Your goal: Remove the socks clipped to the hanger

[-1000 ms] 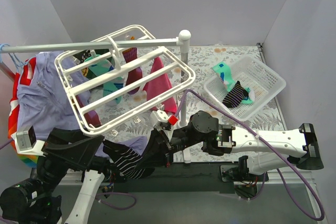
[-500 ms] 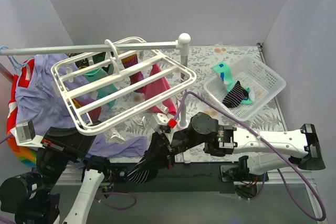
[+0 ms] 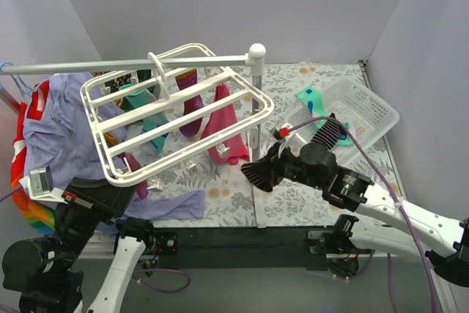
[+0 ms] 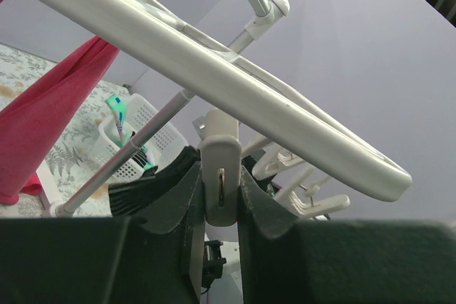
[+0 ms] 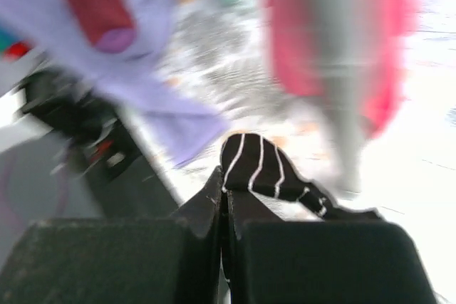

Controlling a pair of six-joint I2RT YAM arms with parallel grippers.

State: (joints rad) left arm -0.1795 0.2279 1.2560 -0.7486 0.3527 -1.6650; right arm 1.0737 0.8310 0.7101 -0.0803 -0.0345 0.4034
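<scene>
Grey-walled booth, floral-print tabletop (image 3: 227, 194), top view: large white plastic rectangular drying hanger (image 3: 176, 150) tilted at centre left, hooked on grey metal rail (image 3: 110, 64); magenta-pink sock (image 3: 226, 126), teal-green sock (image 3: 152, 127) and purple sock (image 3: 190, 119) clipped beneath it; right gripper (image 3: 272, 168) at centre, just right of the frame, pinching black thin-striped sock (image 3: 255, 174) above the tabletop; white mesh basket (image 3: 381, 108) at upper right.
Left wrist view: left gripper (image 4: 219, 194) at lower centre, closed onto small white plastic clip (image 4: 219, 151) dangling under hanger rim.
Right wrist view, blurred: jaws pressed together on the black thin-striped sock at frame centre; magenta-pink sock at upper right.
</scene>
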